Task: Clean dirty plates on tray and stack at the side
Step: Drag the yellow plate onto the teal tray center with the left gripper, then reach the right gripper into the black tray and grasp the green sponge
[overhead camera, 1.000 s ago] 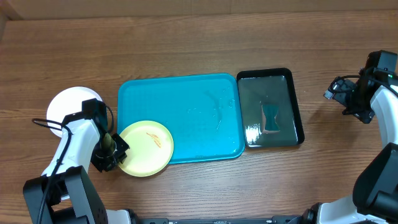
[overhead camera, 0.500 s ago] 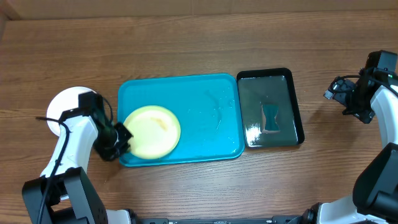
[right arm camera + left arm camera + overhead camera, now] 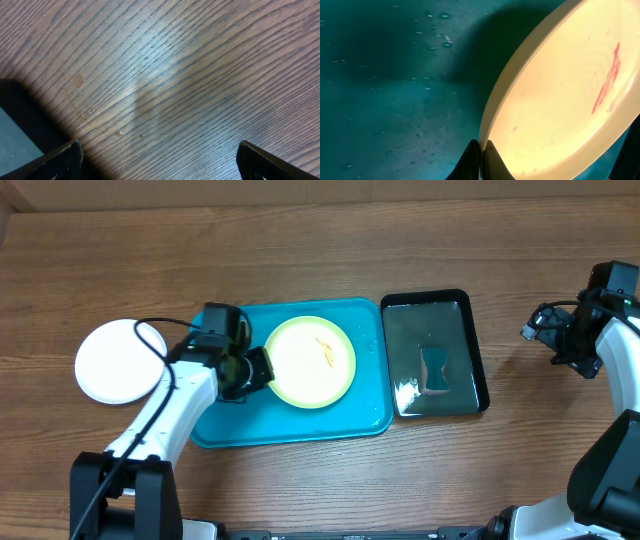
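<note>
Left fingers (image 3: 256,370) (image 3: 481,151) are pinched tight on the left rim of the yellow plate (image 3: 310,362) (image 3: 560,100). On the wrist cam the two tips meet right at the plate's edge, one on each face, with almost no gap.

The plate sits over the turquoise tray (image 3: 300,422) (image 3: 380,75), in its upper middle, and extends to the right of my fingers. It looks tilted off the tray floor (a dark shadow falls on the tray beside the rim). How far it is lifted, I can't tell.

An orange-red smear (image 3: 325,350) (image 3: 607,80) marks the plate's inner face, on the side away from my fingers. The tray floor has scattered droplets.

The white plate (image 3: 118,360) lies flat on the bench (image 3: 300,250), left of the tray and apart from it. My left arm's cable crosses over its right side.

The black tray (image 3: 480,350) sits just beside the turquoise tray's right edge. There's a small teal item (image 3: 435,370) in it, which I can't identify.

Right fingers (image 3: 532,330) (image 3: 160,162) are spread wide and hold nothing. They hang over bare wood, well right of both trays.
</note>
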Robot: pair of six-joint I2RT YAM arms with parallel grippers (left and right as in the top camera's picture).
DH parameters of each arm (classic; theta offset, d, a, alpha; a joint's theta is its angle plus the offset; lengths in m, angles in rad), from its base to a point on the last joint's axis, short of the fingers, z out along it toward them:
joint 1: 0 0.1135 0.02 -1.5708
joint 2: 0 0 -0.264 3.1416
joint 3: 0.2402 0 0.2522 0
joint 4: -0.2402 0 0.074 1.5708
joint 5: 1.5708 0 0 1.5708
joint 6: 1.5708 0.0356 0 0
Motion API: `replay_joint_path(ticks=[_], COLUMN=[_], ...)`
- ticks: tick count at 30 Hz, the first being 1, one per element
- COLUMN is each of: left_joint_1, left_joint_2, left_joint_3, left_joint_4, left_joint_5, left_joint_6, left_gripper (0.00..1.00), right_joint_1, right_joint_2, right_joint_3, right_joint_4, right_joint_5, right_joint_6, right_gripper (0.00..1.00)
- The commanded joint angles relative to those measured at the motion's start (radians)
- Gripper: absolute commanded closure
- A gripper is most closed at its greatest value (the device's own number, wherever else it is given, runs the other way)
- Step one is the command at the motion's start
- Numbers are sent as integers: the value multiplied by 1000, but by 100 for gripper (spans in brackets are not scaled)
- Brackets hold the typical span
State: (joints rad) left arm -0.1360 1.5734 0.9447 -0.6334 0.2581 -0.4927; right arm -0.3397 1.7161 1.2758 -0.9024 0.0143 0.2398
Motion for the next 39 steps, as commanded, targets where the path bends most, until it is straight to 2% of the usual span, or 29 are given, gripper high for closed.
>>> replay_joint_path(ticks=[1, 12, 28, 30, 32, 35, 36, 38, 39], left_joint_1=[-29, -37, -41, -41, -41, -41, -41, -41, -41], left_joint_2=[9, 10, 81, 89, 91, 91, 91, 91, 91], left_joint_3=[18, 4, 4, 4, 4, 4, 4, 4, 4], left_joint_4=[12, 14, 96, 97, 97, 100, 103, 107, 108], left_joint_5=[-90, -146, -131, -117, -101, -89, -86, -81, -82], left_joint_6=[-54, -81, -91, -91, -87, -87, -87, -87, -86], left_gripper=[96, 96, 96, 96, 96, 95, 94, 92, 91], right_joint_1=[-3, -3, -3, -3, -3, -3, -2, 3, 9], right_joint_2=[0, 0, 0, 0, 0, 0, -1, -1, -2], right_joint_3=[13, 13, 13, 13, 13, 13, 13, 18, 22], right_joint_4=[3, 3, 5, 10, -18, -88, -103, -132, -151], right_joint_5=[0, 0, -7, -66, -208, -420, -507, -581, -576], right_joint_6=[8, 8, 12, 31, 29, -50, -120, -166, -166], right_gripper=[0, 0, 0, 0, 0, 0, 6, 24, 26])
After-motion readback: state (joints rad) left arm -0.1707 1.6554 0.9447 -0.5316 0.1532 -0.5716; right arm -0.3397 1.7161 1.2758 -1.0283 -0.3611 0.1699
